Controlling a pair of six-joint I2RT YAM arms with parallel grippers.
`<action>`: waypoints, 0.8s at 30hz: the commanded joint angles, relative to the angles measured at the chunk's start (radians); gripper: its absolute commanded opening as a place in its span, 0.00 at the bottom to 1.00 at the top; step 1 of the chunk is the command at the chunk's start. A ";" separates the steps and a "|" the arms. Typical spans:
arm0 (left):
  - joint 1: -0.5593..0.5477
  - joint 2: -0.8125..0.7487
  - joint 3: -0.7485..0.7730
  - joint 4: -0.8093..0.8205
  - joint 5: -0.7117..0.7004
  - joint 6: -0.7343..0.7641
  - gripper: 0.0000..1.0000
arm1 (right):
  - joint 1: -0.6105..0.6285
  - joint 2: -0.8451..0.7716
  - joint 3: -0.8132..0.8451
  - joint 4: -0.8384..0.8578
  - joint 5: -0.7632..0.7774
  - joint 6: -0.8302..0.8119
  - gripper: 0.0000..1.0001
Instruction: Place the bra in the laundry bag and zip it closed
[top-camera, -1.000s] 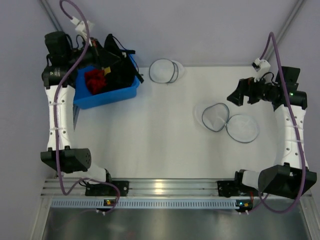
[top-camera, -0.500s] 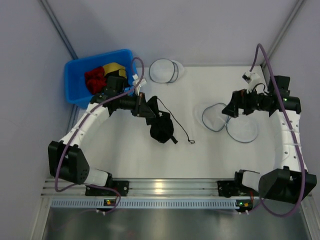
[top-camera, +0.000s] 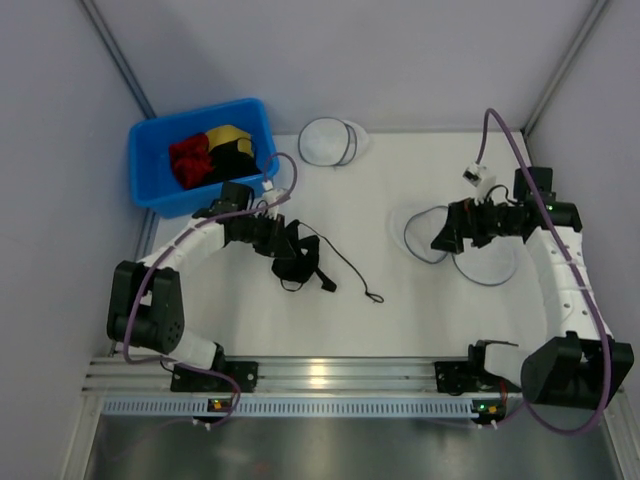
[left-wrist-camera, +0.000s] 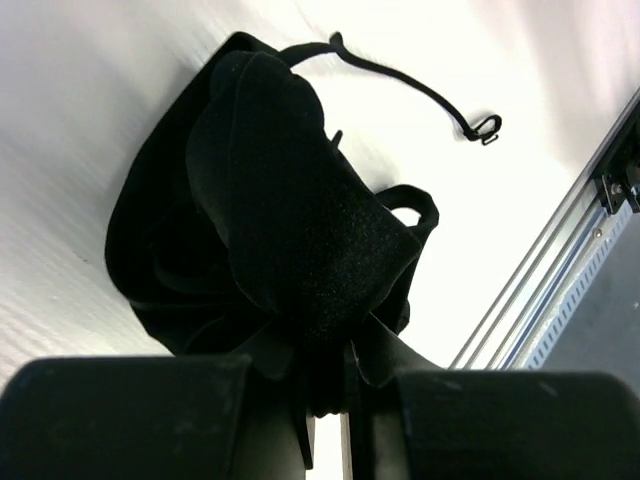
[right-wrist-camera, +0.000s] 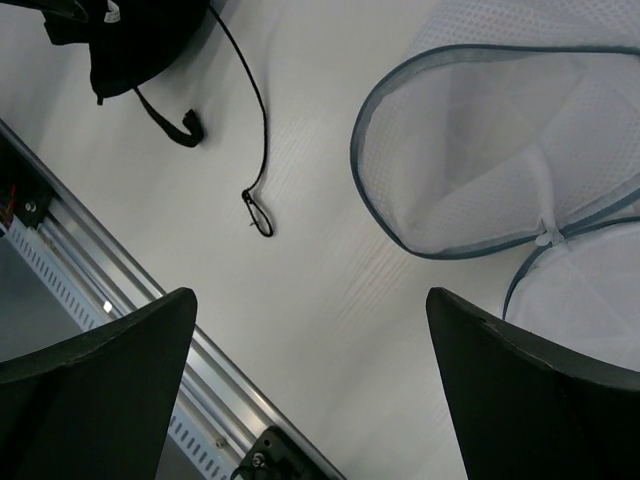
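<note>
The black bra hangs bunched from my left gripper, which is shut on its fabric left of the table's centre. The bra rests on or just above the table. In the left wrist view the bra fills the space in front of the gripper. One thin strap trails right to a hook. The laundry bag lies open on the right, its two see-through halves side by side. My right gripper is open and empty over its left half. The right wrist view shows the bag and the bra beyond the gripper.
A blue bin at the back left holds a red garment and a yellow-and-black garment. A whiter round mesh case lies at the back centre. The metal rail runs along the near edge.
My left arm carried the bra out of the bin to the table, then lowered it and drew back left. My right gripper moved left over the bag.
</note>
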 joint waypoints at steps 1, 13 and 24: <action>0.041 -0.051 0.009 0.056 0.080 0.079 0.13 | 0.033 -0.030 -0.015 0.034 -0.008 -0.019 0.98; 0.263 -0.034 -0.102 0.056 0.338 0.010 0.28 | 0.167 0.074 -0.106 0.340 -0.045 0.191 0.87; 0.478 -0.007 -0.041 -0.094 0.139 0.217 0.61 | 0.363 0.335 -0.001 0.483 0.040 0.201 0.84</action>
